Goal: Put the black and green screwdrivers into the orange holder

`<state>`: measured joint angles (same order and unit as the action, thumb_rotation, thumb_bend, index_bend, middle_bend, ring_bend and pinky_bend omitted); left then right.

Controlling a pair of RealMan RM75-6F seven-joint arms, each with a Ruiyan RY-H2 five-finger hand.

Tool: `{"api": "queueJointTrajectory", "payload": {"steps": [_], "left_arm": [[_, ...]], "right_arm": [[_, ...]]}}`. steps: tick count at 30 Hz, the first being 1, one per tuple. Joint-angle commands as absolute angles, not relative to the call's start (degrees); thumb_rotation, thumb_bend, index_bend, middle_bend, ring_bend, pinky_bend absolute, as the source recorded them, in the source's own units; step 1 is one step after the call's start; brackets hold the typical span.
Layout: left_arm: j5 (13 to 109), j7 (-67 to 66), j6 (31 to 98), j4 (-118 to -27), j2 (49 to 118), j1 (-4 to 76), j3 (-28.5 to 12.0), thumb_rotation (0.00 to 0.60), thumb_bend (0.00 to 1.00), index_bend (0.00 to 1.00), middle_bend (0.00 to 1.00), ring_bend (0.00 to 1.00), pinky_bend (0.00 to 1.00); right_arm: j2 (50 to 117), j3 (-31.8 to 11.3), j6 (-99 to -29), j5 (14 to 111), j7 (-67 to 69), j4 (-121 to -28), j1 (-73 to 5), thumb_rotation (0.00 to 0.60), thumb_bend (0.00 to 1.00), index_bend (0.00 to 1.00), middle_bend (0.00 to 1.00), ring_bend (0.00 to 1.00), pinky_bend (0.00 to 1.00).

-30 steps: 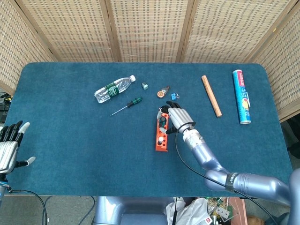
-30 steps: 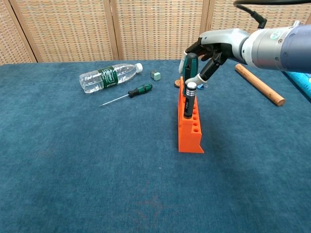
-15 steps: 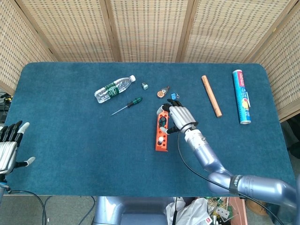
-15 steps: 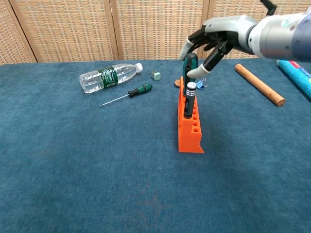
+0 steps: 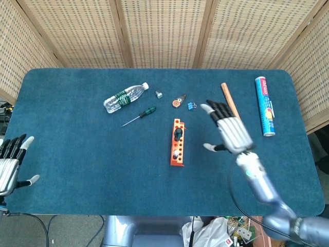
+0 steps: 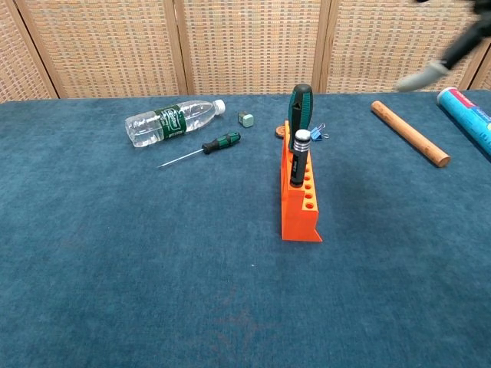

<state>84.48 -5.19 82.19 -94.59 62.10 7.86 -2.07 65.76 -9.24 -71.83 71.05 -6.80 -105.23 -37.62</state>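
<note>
The orange holder (image 5: pixel 177 144) (image 6: pixel 301 205) stands mid-table. A black and green screwdriver (image 6: pixel 300 107) (image 5: pixel 178 134) stands upright in it, behind a smaller silver-capped tool (image 6: pixel 301 140). A second black and green screwdriver (image 5: pixel 140 116) (image 6: pixel 201 149) lies flat on the cloth left of the holder, near the bottle. My right hand (image 5: pixel 230 131) hovers to the right of the holder, fingers spread, holding nothing; only a fingertip (image 6: pixel 418 77) shows in the chest view. At the left edge my left hand (image 5: pixel 10 162) is empty with fingers apart.
A water bottle (image 5: pixel 125 97) lies at the back left. A small grey cube (image 5: pixel 159 94), a round orange item (image 5: pixel 178 102) and a blue clip (image 5: pixel 191 106) sit behind the holder. A wooden dowel (image 5: pixel 232 105) and a blue tube (image 5: pixel 264 105) lie to the right.
My right hand has let go of the upright screwdriver and drawn away up and to the right, fingers spreading. The screwdriver stays standing in the holder. The left hand barely moved.
</note>
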Motion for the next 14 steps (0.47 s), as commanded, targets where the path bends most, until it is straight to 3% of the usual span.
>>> {"api": "queueJointTrajectory", "payload": {"steps": [1,6,14], "left_arm": [[85.9,-5.4,83.2,-94.5,62.3,7.4,-1.3,0.600,0.00,0.00,0.00,0.00,0.00],[88.3,-6.0,85.1,-94.2,62.8,6.4,-0.2,0.600,0.00,0.00,0.00,0.00,0.00],[90.4,-6.0,87.4,-93.2,63.5,5.3,0.3,0.600,0.00,0.00,0.00,0.00,0.00]], "right_arm": [[62.5,-0.6,-85.5,86.4,0.5,-94.6,-25.2,0.600,0.00,0.03,0.00,0.00,0.00],[65.6,1.6,-93.4,89.4,-0.4,-84.9,-18.3,0.600,0.00,0.03,0.00,0.00,0.00],[68.5,2.0,-97.1,91.3,-3.0,-79.6,-13.8,0.600,0.00,0.01,0.00,0.00,0.00]]}}
